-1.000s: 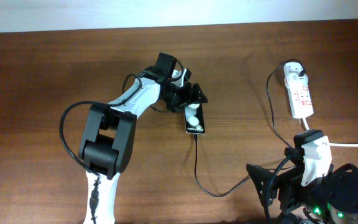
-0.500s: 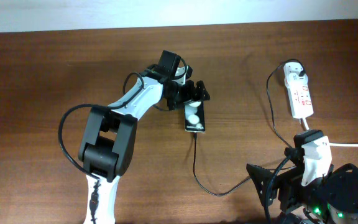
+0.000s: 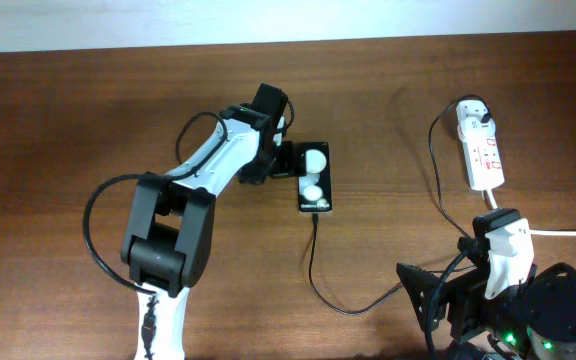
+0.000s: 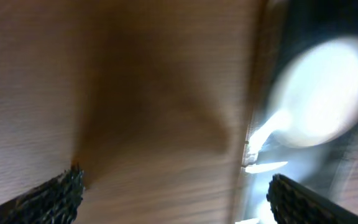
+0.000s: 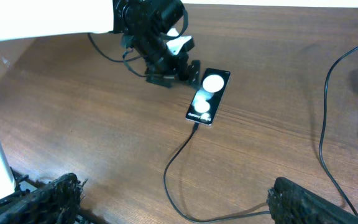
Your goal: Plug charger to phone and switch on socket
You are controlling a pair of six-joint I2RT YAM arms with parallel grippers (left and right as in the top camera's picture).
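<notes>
The black phone (image 3: 314, 178) lies flat at mid table, two white spots on its face; it also shows in the right wrist view (image 5: 207, 97) and blurred in the left wrist view (image 4: 316, 99). The black charger cable (image 3: 316, 270) meets the phone's near end and runs right to the white plug adapter (image 3: 476, 118) in the white power strip (image 3: 481, 150). My left gripper (image 3: 290, 160) is open, just left of the phone's far end. My right gripper (image 5: 173, 205) is open and empty at the near right, above the cable.
The thick white cord (image 3: 568, 232) leaves the strip's near end toward the right edge. The left arm (image 3: 183, 200) stretches across the left middle of the table. The right arm's base (image 3: 508, 300) fills the near right corner.
My left gripper has drawn back to the left off the phone, and the phone's face now shows in full. The right arm has not moved.
</notes>
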